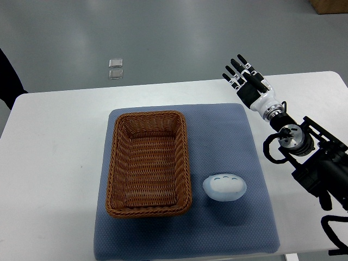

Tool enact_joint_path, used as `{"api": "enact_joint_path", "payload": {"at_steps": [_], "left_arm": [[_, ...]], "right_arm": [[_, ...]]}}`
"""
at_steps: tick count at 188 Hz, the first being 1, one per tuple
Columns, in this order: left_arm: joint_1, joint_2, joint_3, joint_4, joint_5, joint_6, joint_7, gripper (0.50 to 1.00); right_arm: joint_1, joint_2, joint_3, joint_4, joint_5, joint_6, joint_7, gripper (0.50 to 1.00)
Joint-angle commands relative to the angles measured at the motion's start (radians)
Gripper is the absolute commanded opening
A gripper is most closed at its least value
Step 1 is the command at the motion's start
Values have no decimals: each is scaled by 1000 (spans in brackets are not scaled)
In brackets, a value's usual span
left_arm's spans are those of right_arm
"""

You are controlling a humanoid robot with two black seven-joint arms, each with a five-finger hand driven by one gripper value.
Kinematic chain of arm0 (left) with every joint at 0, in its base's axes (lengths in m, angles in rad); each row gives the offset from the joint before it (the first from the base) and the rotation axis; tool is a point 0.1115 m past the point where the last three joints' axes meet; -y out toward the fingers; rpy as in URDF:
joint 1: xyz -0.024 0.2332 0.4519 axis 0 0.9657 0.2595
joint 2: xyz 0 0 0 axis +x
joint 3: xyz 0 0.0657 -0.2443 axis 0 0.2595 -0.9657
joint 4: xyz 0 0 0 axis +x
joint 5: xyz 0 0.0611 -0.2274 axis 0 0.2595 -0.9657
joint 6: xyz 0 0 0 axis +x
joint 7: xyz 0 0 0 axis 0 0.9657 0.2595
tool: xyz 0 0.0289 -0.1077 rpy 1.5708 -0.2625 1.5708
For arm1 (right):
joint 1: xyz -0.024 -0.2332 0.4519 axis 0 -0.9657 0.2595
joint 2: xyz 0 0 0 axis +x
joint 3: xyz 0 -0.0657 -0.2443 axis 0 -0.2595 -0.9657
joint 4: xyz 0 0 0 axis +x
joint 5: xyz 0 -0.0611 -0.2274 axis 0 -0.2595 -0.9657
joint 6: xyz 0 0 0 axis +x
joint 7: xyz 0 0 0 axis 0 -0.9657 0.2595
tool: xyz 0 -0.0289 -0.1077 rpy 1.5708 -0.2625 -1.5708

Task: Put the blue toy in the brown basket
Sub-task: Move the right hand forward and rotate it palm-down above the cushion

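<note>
Blue toy (pixel 224 187), a pale oval lump, lies on the blue mat (pixel 250 163) towards the mat's near right corner, just beside the right wall of the brown basket (pixel 148 162) and not touching it. Seen from the top view, its long axis runs left to right across the mat. My right hand (pixel 249 82) hovers over the mat's far right corner, fingers (pixel 235 69) spread straight, holding nothing. From those fingers the toy lies nearer to me and slightly leftward, well apart. My left arm is out of sight, so the right seems the nearer one to reach
</note>
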Motion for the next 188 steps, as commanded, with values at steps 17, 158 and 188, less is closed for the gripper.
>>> {"api": "enact_joint_path", "payload": {"at_steps": [17, 158, 188], "left_arm": [[0, 0, 17, 0, 2, -2, -1, 1000], [-20, 0, 2, -2, 2, -8, -1, 1000], [-21, 0, 2, 0, 2, -8, -1, 1000]], "right_arm": [[0, -2, -5, 0, -6, -1, -1, 909], [124, -327, -210, 268, -733, 256, -168, 911], [247, -477, -442, 402, -826, 301, -219, 911]]}}
